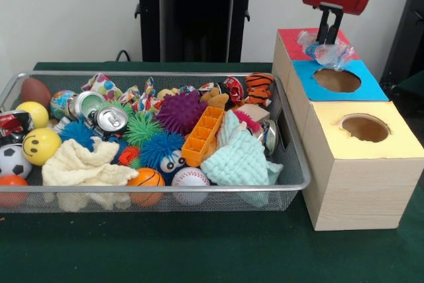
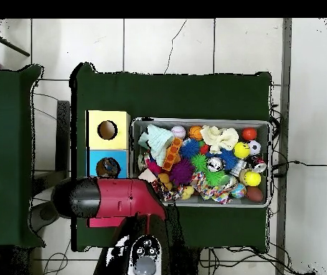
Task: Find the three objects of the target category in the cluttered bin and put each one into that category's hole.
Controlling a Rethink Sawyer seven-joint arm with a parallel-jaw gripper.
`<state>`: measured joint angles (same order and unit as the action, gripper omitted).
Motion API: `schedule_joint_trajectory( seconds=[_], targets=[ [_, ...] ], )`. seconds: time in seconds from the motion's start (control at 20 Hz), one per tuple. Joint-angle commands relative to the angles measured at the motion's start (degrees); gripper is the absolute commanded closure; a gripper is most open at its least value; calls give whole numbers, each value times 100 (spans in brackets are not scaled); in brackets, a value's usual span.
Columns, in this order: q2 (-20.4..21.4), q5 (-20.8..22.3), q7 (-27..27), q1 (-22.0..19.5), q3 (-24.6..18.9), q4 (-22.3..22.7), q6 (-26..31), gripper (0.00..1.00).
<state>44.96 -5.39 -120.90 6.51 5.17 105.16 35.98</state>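
- While the arm hangs over the boxes at the table's right side in the front view, the bin [image 1: 301,164] fills the left and middle of the green table [image 1: 199,250], its near rim well back from the table's near edge.
- Bin's left end: brown football [image 1: 34,90], yellow ball [image 1: 33,113], smiley ball [image 1: 41,145], soccer ball [image 1: 13,160], orange ball [image 1: 12,185] at the near-left corner.
- Near rim: cream cloth [image 1: 86,167], basketball [image 1: 146,180], baseball [image 1: 189,178].
- Middle: two silver cans [image 1: 109,120], blue spiky ball [image 1: 161,147], green spiky ball [image 1: 141,127], purple spiky ball [image 1: 180,111], orange tray [image 1: 203,136] lying tilted.
- Bin's right end: mint cloth [image 1: 240,157], tiger toy [image 1: 259,87] by the far-right corner.
- No bottle can be made out among the bin's clutter.
- Right of the bin, three wooden boxes stand in a row running from near to far: yellow box [image 1: 364,164] nearest, blue box [image 1: 338,79] behind it, red box [image 1: 291,41] farthest, toward the table's far-right corner.
- Gripper [image 1: 329,39] points down over the red box, its fingers narrow and pinched on a clear bottle [image 1: 326,50] with a bit of blue showing.
- Bottle sits right above the red top, overlapping the blue top's far edge; the hole in the red top is hidden behind it.
- Overhead, the red arm [image 2: 116,198] covers the red box; the gripper itself is hidden there.
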Motion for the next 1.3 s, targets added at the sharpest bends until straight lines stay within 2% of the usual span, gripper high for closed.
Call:
schedule_joint_trajectory(
  seconds=[0.05, 0.55, 0.9, 1.1, 1.3],
  targets=[
    [-320, -298, -1607, 58, 203, -548, 116, 100],
    [-450, -502, -1480, 102, 306, -839, 346, 100],
    [-426, -625, -1395, 107, 337, -1093, 753, 100],
    [-613, -678, -1362, 83, 305, -1223, 619, 100],
    [-924, -708, -1331, 60, 282, -1305, 167, 100]
  ],
)
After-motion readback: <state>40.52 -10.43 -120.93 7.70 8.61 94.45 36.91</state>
